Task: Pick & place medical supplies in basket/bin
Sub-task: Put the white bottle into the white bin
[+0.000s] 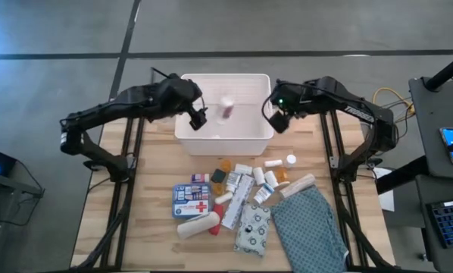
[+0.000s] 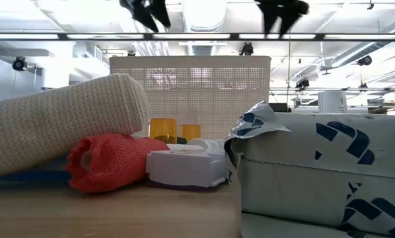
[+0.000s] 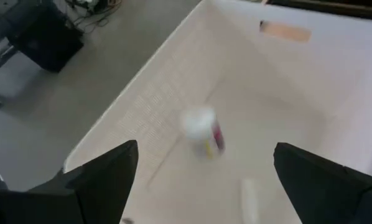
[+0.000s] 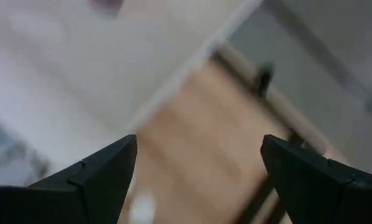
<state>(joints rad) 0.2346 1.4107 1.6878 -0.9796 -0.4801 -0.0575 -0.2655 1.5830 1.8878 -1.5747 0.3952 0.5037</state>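
Your left gripper hangs over the left edge of the basket with its fingers spread wide and nothing between them. Below it a white bottle with a pink and yellow label is inside the basket, blurred, so it looks to be falling or rolling rather than settled. A second pale item lies on the basket floor near it.

Your right gripper is just off the basket's right wall, over the counter, fingers apart and empty.

The rest of the supplies are on the counter in front of the basket: the blue first-aid box, an orange vial, several white bottles and tubes, flat packets, a rolled bandage and a patterned pouch, with the teal cloth just beside them.

Watch 3 things from here:

1. The items lie touching and overlapping. If you come down on 1 with the fingers this wide, you may pinch a neighbour too or push the round bottles, which will likely roll.
2. Both grippers sit close to the basket walls. A low sideways move could catch the rim and shove the light basket into the pile.
3. The cloth borders the pouch, so a grasp there could snag it and drag things along.
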